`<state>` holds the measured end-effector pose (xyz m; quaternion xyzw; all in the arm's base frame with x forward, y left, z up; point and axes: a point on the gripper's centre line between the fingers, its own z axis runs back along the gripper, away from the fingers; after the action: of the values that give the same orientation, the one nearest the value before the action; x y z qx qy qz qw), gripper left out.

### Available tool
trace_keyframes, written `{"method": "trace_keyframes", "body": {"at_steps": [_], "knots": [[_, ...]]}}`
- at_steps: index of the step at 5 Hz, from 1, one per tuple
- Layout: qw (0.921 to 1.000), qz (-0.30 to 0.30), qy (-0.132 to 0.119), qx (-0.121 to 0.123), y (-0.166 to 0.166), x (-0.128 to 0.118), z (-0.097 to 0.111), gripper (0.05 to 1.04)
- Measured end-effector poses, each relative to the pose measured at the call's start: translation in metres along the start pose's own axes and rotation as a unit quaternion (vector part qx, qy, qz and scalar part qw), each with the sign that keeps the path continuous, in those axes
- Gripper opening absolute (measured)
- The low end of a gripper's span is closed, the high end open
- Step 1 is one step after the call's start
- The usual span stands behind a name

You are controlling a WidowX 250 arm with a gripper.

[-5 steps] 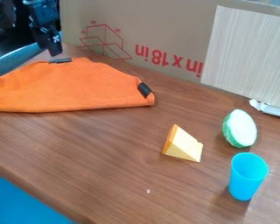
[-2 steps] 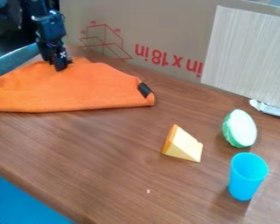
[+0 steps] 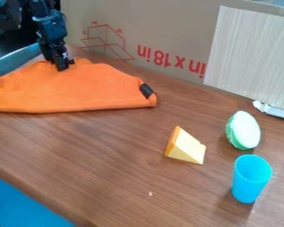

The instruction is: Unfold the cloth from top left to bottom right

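So, going left to right, the orange cloth [image 3: 67,93] is lying folded on the wooden tabletop [image 3: 108,150], left of the cheese wedge [image 3: 187,147] and farther back. The black gripper [image 3: 63,68] points down at the cloth's back edge, also back and left of the wedge. Honestly can't tell how far open it is, or if it's got any fabric. Cardboard [image 3: 162,26] stands behind the wedge. Right of the wedge there's a green-and-white oval toy [image 3: 243,130] slightly back, plus a blue cup [image 3: 251,181], upright, nearer the front.
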<state>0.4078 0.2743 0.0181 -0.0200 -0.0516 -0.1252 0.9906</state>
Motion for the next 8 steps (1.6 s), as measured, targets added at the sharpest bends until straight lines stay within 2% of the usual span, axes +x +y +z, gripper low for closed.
{"method": "trace_keyframes", "body": {"at_steps": [1,2,3,4,5,6,7,8], "knots": [[0.9999,0.009,-0.007,-0.012,-0.005,0.002,0.006,0.433],[0.9993,0.022,-0.014,-0.027,-0.009,0.006,0.015,0.223],[0.9979,0.039,-0.045,-0.026,-0.008,0.019,0.046,0.105],[0.9966,0.048,-0.047,-0.047,-0.017,0.018,0.044,0.084],[0.9964,0.038,-0.070,-0.030,-0.031,0.013,0.082,0.083],[0.9966,0.022,-0.076,-0.025,-0.051,-0.002,0.093,0.083],[0.9958,-0.003,-0.085,-0.036,-0.071,-0.017,0.105,0.083],[0.9955,-0.015,-0.084,-0.041,-0.079,-0.034,0.107,0.083]]}}
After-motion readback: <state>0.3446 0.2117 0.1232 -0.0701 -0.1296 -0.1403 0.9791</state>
